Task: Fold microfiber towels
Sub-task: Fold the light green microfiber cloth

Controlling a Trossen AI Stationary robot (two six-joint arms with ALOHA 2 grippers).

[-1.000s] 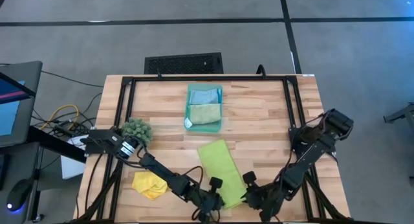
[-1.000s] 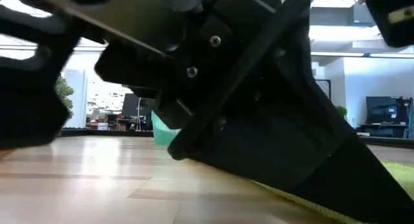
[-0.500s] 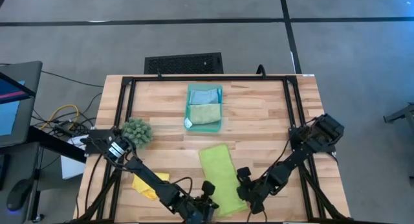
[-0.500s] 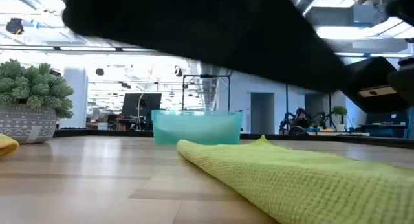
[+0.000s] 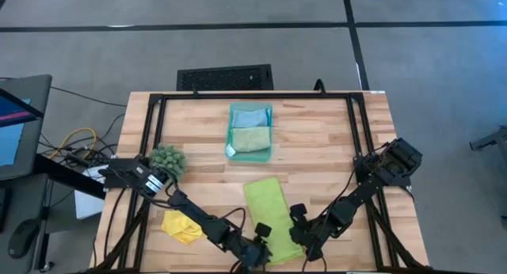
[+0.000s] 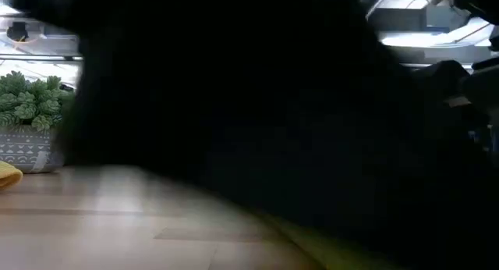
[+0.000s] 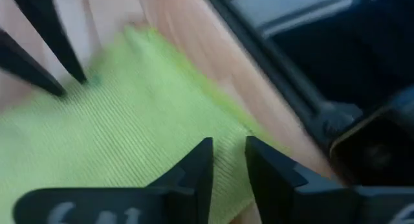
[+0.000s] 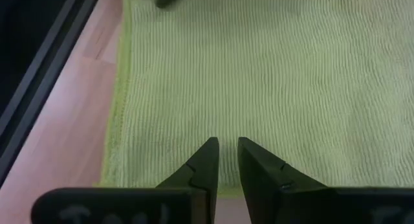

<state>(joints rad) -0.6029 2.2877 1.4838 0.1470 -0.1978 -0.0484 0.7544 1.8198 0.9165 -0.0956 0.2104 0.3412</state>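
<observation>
The lime green towel (image 5: 269,217) lies flat on the table as a long folded strip, near the front edge. My left gripper (image 5: 266,244) stands low over its near end (image 7: 194,114), fingers a narrow gap apart. My right gripper (image 5: 296,233) stands at the strip's right long edge (image 8: 213,185), also with a narrow gap. The yellow towel (image 5: 181,226) lies crumpled at the near left. The light blue towel (image 5: 250,116) and the pale sage towel (image 5: 252,138) lie folded in the teal tray (image 5: 230,151). My left gripper hangs just over the lime towel's near end with nothing between its fingers; whether the tips touch the cloth I cannot tell. My right gripper's fingertips (image 7: 72,81) slant down onto the towel by its right edge; whether they touch it I cannot tell.
A small potted plant (image 5: 168,159) stands at the left. The black frame rail (image 7: 291,88) runs along the table's near edge, close behind the towel. A dark arm blocks most of the low view. Bare wood lies to the right of the tray.
My left gripper drew back a little toward the table's left, then came back over the towel's near end. My right gripper sank and shifted a little toward the table's left, onto the towel's right edge. The lime towel has stayed flat but slid a little toward the near edge.
</observation>
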